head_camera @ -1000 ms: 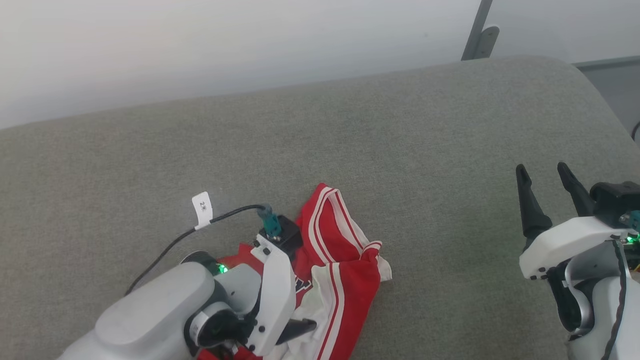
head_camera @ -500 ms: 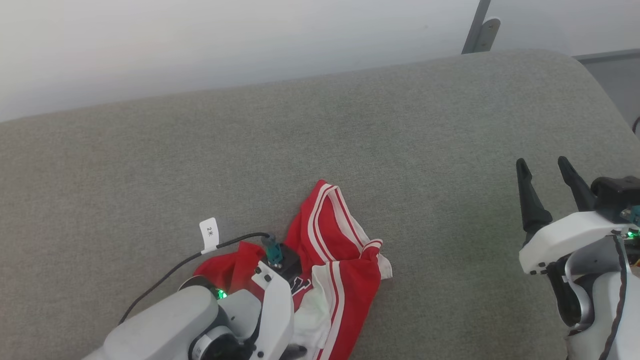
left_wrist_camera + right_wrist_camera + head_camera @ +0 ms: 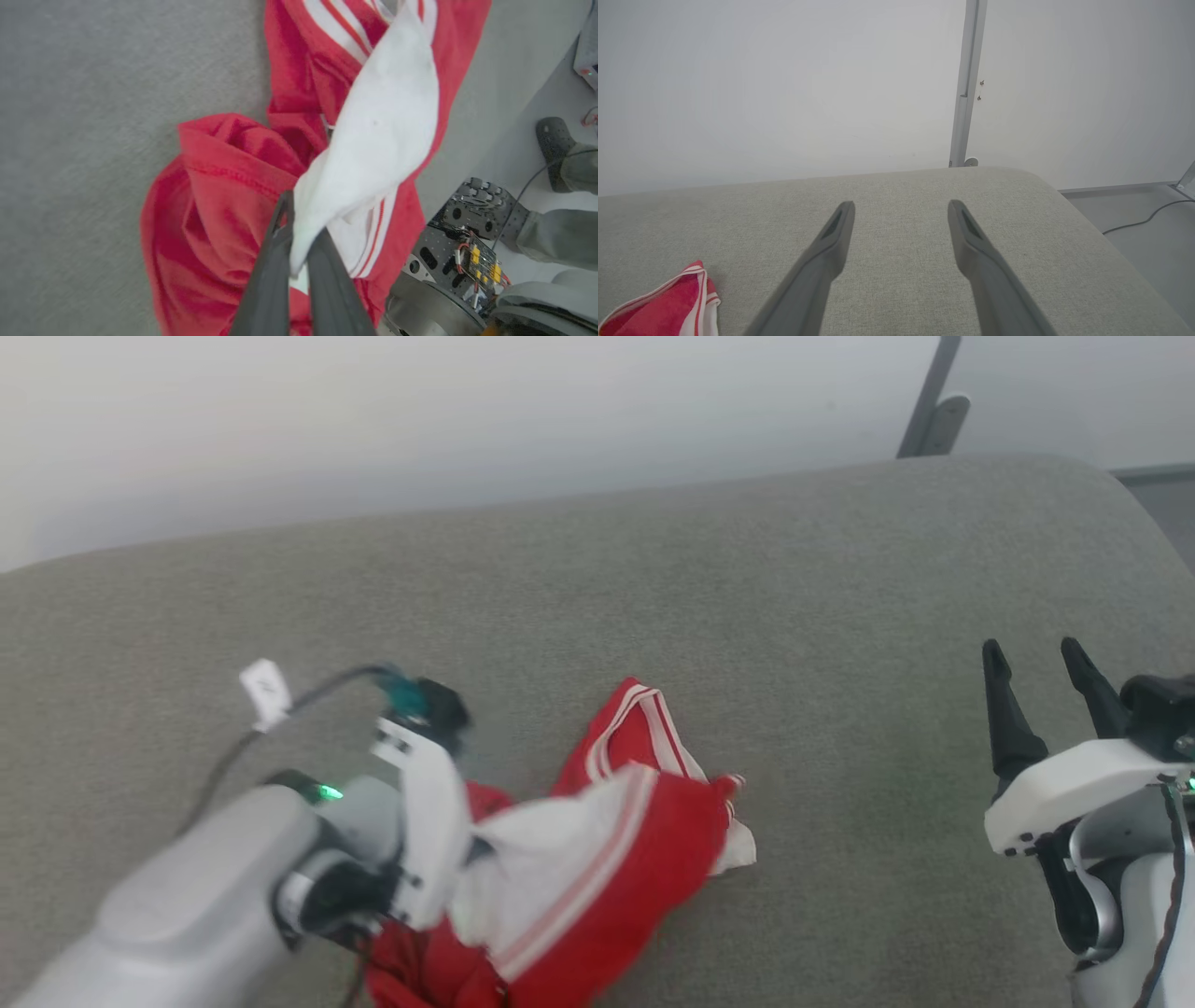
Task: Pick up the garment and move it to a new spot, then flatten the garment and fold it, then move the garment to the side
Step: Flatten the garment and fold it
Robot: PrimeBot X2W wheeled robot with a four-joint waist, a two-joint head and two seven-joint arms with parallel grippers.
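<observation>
Left gripper (image 3: 296, 224), seemingly downturned, on garment (image 3: 219, 219).

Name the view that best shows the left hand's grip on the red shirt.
Left wrist view: the left hand is shut on a white fold of the garment, close up. The head view shows the garment crumpled, the grip hidden behind the wrist. The right wrist view catches a striped corner.

A grey fabric surface (image 3: 653, 569) bears the crumpled red-and-white garment (image 3: 644, 840).
</observation>
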